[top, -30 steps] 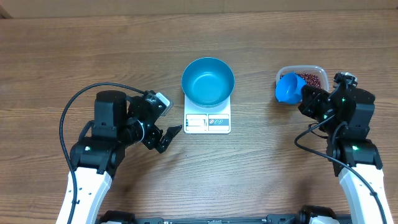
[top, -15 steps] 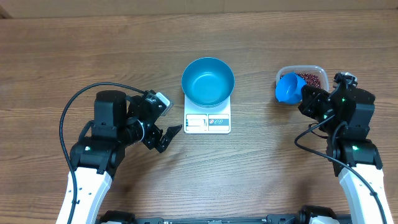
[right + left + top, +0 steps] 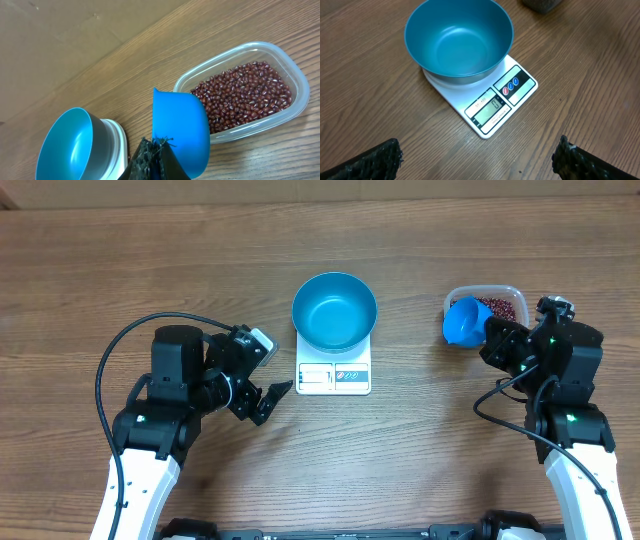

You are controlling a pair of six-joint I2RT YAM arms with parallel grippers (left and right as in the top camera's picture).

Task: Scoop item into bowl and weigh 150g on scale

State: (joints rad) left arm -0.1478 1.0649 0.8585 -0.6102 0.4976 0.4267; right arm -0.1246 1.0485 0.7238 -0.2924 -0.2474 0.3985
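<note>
The beans (image 3: 240, 95) are lying as a loose maroon heap inside a clear plastic tub (image 3: 296, 75), just ahead of the right tool (image 3: 152, 157) and a little to its right. That tool is clenching the handle of a blue scoop (image 3: 180, 130). The cup of the scoop is sticking out in front of the tool and is hanging at the tub's nearer left end, overlapping its rim; whether it is touching the rim cannot be told.

The teal bowl (image 3: 457, 42) is sitting on the white scale (image 3: 492, 107), well off to the left of the right tool and straight ahead of the left tool (image 3: 475, 162). The scale's display and its small buttons are facing the left tool, and the display is showing what looks like a single zero.

The left tool is standing released, its two dark fingers (image 3: 370, 160) spread wide and grasping nothing, hovering over the bare wooden tabletop (image 3: 595, 75) near the scale's front edge but apart from it.
</note>
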